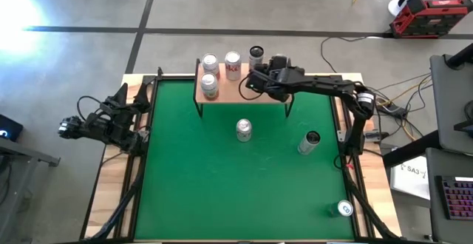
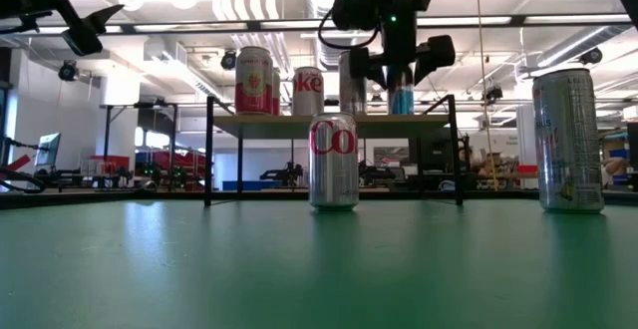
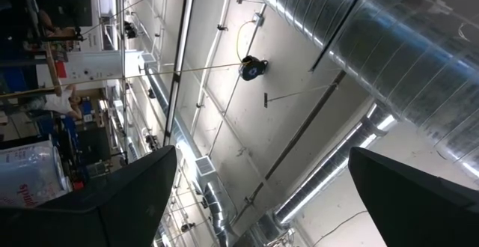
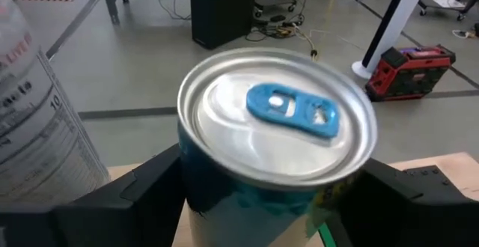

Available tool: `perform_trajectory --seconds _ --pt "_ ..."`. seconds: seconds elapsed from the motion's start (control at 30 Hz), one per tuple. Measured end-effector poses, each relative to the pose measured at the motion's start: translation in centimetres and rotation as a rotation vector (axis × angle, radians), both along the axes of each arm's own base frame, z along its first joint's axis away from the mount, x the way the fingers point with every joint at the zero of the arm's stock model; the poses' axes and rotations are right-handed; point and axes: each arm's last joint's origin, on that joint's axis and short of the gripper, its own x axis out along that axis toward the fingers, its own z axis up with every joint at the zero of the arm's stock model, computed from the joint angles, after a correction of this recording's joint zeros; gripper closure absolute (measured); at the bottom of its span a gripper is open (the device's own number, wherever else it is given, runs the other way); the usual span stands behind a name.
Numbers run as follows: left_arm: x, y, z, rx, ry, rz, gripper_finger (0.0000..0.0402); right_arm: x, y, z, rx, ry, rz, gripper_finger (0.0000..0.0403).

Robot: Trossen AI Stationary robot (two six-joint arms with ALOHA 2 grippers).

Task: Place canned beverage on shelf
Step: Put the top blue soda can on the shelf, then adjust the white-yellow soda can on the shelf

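The blue-tabbed can [image 4: 273, 157] is clamped between the right tool's [image 1: 260, 82] fingers and held upright at the shelf's [image 1: 255, 94] free right end, clear of the cans [image 1: 211, 74] already shelved. The left tool [image 1: 122, 103] is parked, spread wide, at the tabletop's [image 1: 185, 192] left edge.

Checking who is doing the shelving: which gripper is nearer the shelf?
Right. The right gripper is over the shelf, around a blue-tabbed can. The left gripper waits at the table's left edge.

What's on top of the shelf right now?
The shelf carries four standing cans, plus a blue-tabbed can between the right gripper fingers. That arm hides the can's base, so its footing is unseen.
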Motion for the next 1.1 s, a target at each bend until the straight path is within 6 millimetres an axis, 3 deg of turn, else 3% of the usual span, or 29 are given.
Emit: perform_trajectory --seconds 0.6,0.9,1.1 --pt "0.0 0.0 0.0 0.000 0.000 0.000 0.0022 -0.2 2.3 1.6 -0.003 -0.013 0.066 0.0076" --pt "0.0 0.0 0.0 0.000 0.000 0.000 0.0022 -0.9 5.3 2.5 0.063 -0.020 0.136 0.0063" --pt "0.0 0.0 0.0 0.000 0.001 0.000 0.0022 -1.1 7.8 4.5 0.042 -0.107 0.227 0.0065"
